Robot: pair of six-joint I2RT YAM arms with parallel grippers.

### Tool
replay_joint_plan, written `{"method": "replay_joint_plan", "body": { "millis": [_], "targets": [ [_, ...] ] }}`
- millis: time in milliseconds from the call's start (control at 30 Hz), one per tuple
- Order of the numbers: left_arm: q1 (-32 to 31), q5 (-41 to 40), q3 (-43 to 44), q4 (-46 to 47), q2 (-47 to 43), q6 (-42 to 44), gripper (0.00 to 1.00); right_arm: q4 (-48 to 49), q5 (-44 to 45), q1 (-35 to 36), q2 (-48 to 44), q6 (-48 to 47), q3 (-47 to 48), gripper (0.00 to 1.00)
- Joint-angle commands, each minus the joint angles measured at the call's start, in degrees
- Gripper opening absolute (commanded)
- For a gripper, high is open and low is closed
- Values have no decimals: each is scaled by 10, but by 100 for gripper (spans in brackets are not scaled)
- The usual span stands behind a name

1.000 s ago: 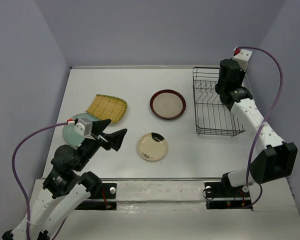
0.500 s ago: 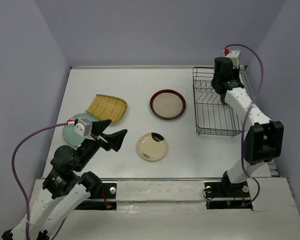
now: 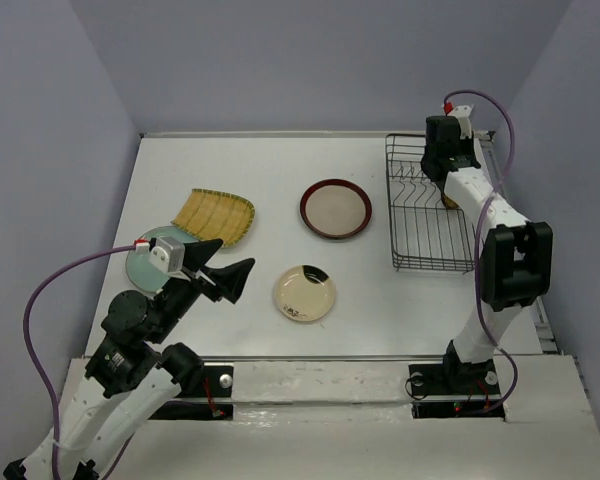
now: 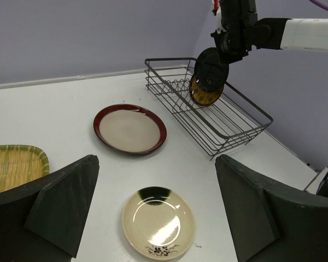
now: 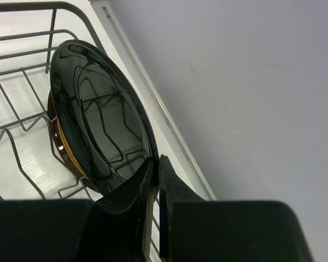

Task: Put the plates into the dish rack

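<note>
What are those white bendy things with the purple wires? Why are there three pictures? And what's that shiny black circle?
Those are two robot arms. Each one ends in a gripper, which is a two-finger pincher. One picture looks down from above. The other two come from little cameras on each wrist.

On the white table lie a yellow ribbed plate, a pale green plate that is partly hidden, a red-rimmed plate and a cream plate.

The left gripper is open and holds nothing. The right gripper pinches the rim of a small black plate over the dish rack. That plate is your shiny circle. A yellowish plate shows just behind it, and I cannot tell whether it is held too.
</note>
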Motion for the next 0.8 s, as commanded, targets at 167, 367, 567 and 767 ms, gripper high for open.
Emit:
{"method": "replay_joint_plan", "body": {
  "millis": [167, 367, 567, 767],
  "targets": [
    [-4, -2, 22, 29, 14, 6, 99, 14, -27, -5, 19, 21, 7, 7],
    [-4, -4, 22, 28, 17, 6, 99, 15, -34, -5, 30, 34, -4, 7],
    [-4, -4, 22, 26, 25, 6, 99, 16, -41, -10, 43, 43, -7, 7],
    [-4, -6, 22, 26, 23, 6, 99, 16, -36, -10, 32, 55, -19, 28]
  ]
}}
